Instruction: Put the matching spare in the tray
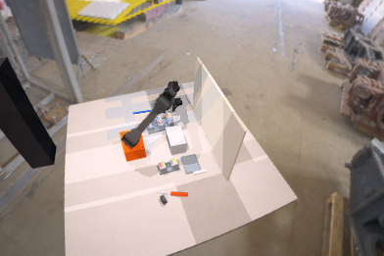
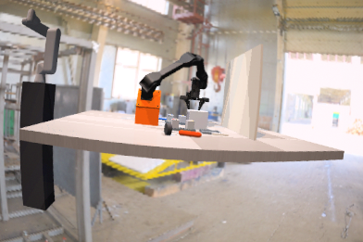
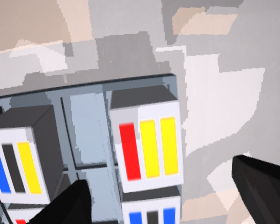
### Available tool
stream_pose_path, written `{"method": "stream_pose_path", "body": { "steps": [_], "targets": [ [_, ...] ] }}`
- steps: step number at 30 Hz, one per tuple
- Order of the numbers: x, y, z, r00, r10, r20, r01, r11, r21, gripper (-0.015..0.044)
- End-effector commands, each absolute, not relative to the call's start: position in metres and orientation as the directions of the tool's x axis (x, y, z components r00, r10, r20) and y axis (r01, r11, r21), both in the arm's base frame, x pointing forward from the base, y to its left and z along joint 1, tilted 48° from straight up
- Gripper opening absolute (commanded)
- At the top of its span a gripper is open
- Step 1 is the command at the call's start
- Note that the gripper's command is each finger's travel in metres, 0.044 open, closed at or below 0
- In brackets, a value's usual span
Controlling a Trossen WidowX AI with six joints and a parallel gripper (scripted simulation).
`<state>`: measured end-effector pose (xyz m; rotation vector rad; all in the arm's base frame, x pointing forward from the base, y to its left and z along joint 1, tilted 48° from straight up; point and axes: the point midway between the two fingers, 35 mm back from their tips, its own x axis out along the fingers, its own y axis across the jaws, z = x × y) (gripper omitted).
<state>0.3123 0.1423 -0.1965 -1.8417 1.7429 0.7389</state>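
Observation:
My gripper [image 1: 177, 106] [image 2: 194, 108] [image 3: 163, 179] is open, its fingers partly spread with nothing between them, above the spares rack [image 1: 156, 130] [image 3: 91, 130]. In the wrist view a spare with red, yellow and yellow bars [image 3: 149, 150] stands in the rack between the finger outlines, below them. A blue, black and yellow spare [image 3: 15, 160] is left of it, and a blue, black and blue spare [image 3: 152, 217] is at the lower edge. A white box [image 1: 175, 137] [image 2: 197, 119] stands beside the rack; its back is hidden. The flat grey tray [image 1: 191, 163] lies in front of it.
An upright panel [image 1: 217, 120] [image 2: 245, 90] stands right of the white box. A small holder with two striped blocks [image 1: 173, 163] is left of the tray. An orange block [image 1: 135, 152] [image 2: 147, 114] is at the arm's base. An orange-red handle [image 1: 179, 194] [image 2: 190, 133] lies near the front.

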Motion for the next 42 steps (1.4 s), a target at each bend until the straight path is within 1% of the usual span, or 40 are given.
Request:
{"method": "stream_pose_path", "body": {
  "steps": [1,41,42],
  "targets": [
    [0.312,0.136,-0.202,0.036,-0.733,-0.679,-0.998,-0.064,0.016,0.0300],
    [0.312,0.094,-0.239,0.036,-0.736,-0.676,-0.998,-0.063,0.016,0.0300],
    [0.312,0.095,-0.238,0.032,-0.734,-0.678,-0.998,-0.059,0.016,0.0274]
  ]
}}
